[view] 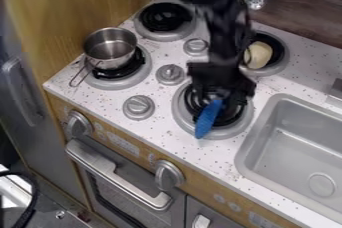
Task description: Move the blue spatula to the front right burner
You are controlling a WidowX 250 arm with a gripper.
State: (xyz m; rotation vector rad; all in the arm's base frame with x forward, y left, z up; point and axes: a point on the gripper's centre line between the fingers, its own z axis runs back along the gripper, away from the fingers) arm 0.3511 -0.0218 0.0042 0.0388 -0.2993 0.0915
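Spatula (208, 119), blue, is at the front right burner (179, 114) by the hand (218, 92), clamped or apart I cannot tell

High, fairly near view — slanting down onto stovetop (100, 103), sink (256, 134)

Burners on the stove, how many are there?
4: the front left burner by the pot, the front right burner below the blue spatula, the back left burner and the back right burner with the yellow thing.
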